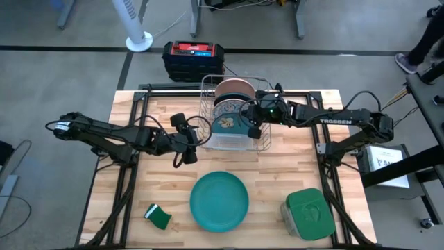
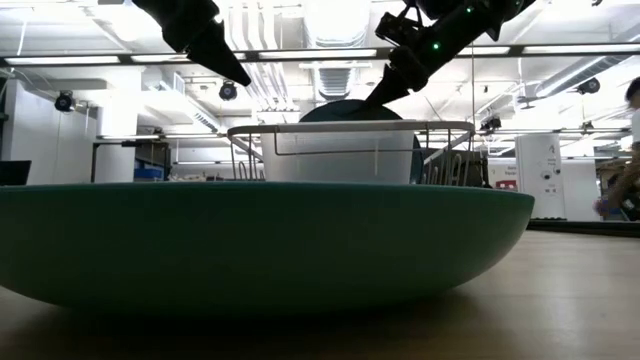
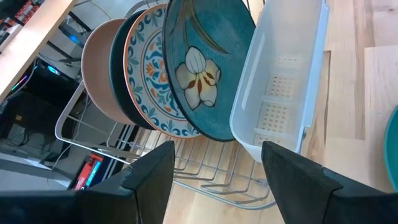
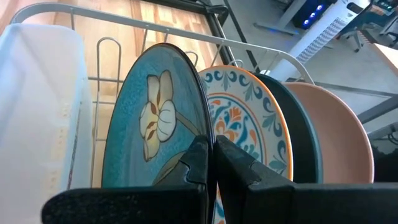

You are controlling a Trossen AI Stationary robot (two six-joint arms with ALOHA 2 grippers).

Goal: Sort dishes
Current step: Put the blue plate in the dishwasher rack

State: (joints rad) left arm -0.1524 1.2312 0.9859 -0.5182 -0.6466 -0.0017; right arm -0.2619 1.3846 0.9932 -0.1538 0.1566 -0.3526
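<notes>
Four plates are standing upright in the wire rack (image 1: 258, 87) beside a white tray (image 3: 283, 81), the right hand (image 4: 208, 163) pinching shut on the flower plate (image 4: 152, 130), while the left hand (image 3: 217, 165) is hovering open nearby and the green plate (image 1: 219, 201) is lying on the bench (image 1: 361, 201)

Glossy glazed plates (image 3: 186, 68), wooden table (image 1: 291, 173)
</notes>
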